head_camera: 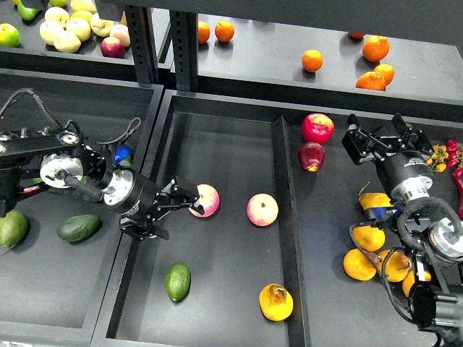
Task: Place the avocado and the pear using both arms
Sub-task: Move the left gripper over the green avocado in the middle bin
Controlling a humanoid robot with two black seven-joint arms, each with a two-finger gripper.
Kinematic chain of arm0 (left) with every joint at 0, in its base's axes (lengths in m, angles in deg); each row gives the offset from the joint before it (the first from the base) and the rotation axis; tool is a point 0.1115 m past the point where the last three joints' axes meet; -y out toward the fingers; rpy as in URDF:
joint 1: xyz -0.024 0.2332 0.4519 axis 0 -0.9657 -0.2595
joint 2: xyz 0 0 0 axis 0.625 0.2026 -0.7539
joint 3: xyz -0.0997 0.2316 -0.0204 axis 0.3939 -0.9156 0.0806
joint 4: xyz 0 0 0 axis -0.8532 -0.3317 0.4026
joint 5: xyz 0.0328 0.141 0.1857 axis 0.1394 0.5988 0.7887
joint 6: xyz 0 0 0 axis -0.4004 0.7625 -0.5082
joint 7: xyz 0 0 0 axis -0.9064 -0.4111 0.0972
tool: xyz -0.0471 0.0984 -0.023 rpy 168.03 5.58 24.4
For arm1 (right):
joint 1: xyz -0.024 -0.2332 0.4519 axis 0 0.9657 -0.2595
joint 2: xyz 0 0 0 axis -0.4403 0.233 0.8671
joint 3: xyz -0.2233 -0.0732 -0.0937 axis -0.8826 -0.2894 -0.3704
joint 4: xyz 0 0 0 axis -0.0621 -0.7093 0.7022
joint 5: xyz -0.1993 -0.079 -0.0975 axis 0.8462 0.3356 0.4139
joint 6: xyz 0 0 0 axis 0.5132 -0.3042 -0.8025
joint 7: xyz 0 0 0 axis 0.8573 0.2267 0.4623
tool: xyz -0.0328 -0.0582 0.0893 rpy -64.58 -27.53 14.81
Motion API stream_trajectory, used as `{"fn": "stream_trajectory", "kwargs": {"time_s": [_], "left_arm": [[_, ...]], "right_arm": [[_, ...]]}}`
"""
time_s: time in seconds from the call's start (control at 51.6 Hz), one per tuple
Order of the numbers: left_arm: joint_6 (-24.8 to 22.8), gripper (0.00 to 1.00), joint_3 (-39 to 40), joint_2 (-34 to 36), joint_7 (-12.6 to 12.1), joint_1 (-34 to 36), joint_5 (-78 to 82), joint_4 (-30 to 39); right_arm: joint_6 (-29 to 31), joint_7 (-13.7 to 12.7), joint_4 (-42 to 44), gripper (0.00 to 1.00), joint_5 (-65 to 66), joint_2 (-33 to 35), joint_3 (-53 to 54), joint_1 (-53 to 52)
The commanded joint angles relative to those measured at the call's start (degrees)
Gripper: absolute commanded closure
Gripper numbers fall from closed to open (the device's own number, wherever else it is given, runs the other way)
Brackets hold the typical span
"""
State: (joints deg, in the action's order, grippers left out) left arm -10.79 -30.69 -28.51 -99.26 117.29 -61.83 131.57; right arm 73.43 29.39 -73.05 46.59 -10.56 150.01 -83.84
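The avocado (178,281) is small, glossy dark green, and lies on the floor of the middle tray near its front left. The pear (275,302), yellow-orange with a brown patch at the stem end, lies on the same tray floor at the front right. My left gripper (173,210) reaches in over the tray's left wall, open and empty, its fingers pointing at a pink-yellow apple (205,200), well above the avocado in the view. My right gripper (377,130) is open and empty, high over the back of the right bin, far from the pear.
A second apple (262,210) lies mid-tray. Two red apples (317,128) sit beyond the divider (284,188). Avocados (79,228) lie in the left bin, clean pears (359,264) in the right bin, oranges (375,48) on the shelf.
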Motion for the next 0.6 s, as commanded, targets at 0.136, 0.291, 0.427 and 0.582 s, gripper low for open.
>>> {"fn": "stream_trajectory", "kwargs": {"time_s": [0.136, 0.291, 0.427, 0.582], "left_arm": [[0.0, 0.01, -12.37, -8.86, 0.0, 5.66, 3.27, -3.22], [0.0, 0.01, -18.53, -13.43, 0.0, 7.51, 3.27, -5.5], [0.0, 0.01, -21.34, -16.16, 0.0, 7.51, 3.18, -7.35], [0.0, 0.01, -23.01, -18.79, 0.0, 6.54, 2.92, -11.3]], "right_arm": [[-0.05, -0.09, 0.65, 0.0, -0.26, 0.0, 0.49, -0.25], [0.04, -0.18, 0.83, 0.0, -1.31, 0.0, 0.31, -1.21], [-0.05, -0.18, 1.27, 0.0, -2.89, 0.0, 0.05, -1.57], [0.04, -0.18, 1.97, 0.0, -3.16, 0.0, -0.48, -2.01]]}}
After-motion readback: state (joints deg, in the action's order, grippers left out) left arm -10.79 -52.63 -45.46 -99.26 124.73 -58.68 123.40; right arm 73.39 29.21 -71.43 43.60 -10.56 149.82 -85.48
